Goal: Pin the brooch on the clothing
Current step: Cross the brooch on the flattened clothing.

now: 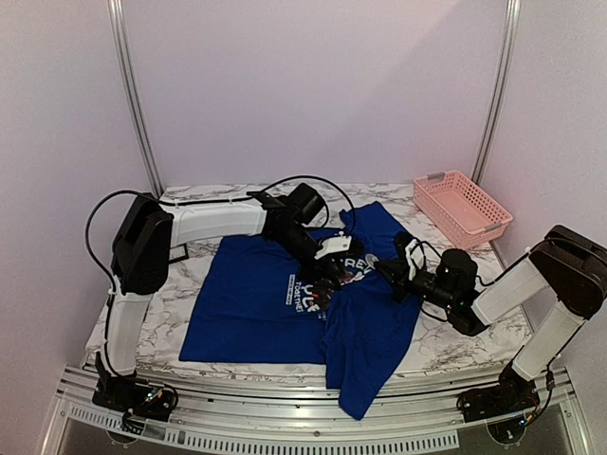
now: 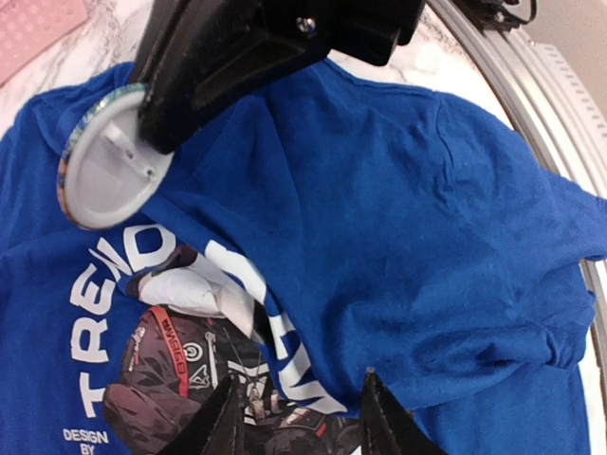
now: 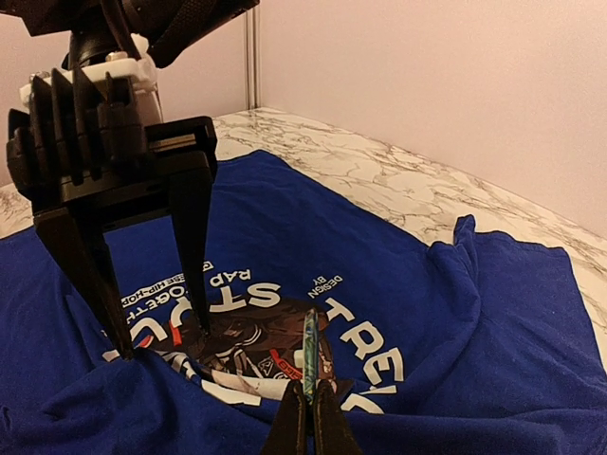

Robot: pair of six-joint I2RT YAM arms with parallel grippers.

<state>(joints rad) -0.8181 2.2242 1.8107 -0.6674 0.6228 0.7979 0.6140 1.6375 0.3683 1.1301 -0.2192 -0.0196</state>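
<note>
The clothing [image 1: 247,303], a royal-blue T-shirt, lies rumpled on the table with its print facing up. The brooch [image 3: 309,346] stands edge-on just above the print, and my right gripper [image 3: 311,412] is shut on its lower rim. In the left wrist view the brooch [image 2: 100,175] shows its grey back and multicoloured rim, held by the right gripper's black fingers [image 2: 190,95]. My left gripper [image 3: 163,339] is open. Its two tips hover just above the print beside a raised fold of the shirt [image 2: 427,218], and nothing sits between the left gripper's [image 2: 299,417] jaws.
A pink lattice basket [image 1: 462,208] stands at the back right of the marble table [image 1: 455,346]. A sleeve of the shirt hangs over the table's near edge. Both arms meet over the middle of the shirt.
</note>
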